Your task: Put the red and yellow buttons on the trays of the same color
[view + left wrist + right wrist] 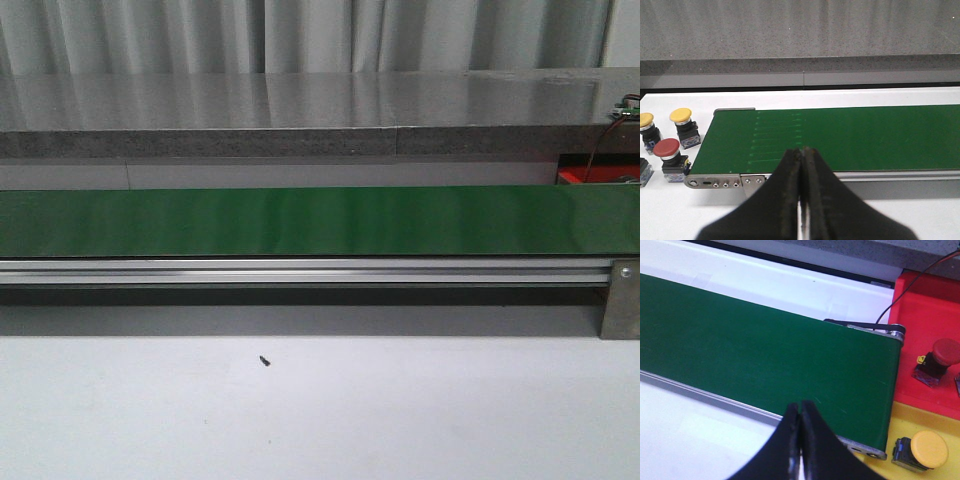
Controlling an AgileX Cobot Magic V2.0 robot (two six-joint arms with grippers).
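A white table runs under a long green conveyor belt that crosses the front view from edge to edge, with a grey stone ledge and pale curtains behind it. A small dark speck lies on the table in front of the belt.

The left gripper is clenched shut with nothing between its fingers and hangs over the near edge of the belt, close to the belt's end. Beside that end, on the bare table, stand three buttons: a yellow button, a red button nearer the camera, and another yellow one at the picture's edge. A dark part at the very edge may be a fourth, but too little shows to tell.

The right gripper is also pressed shut and empty, over the belt's near rail. Past the belt's other end lie a red tray holding a red button, and a yellow tray holding a yellow button. The belt surface is bare.
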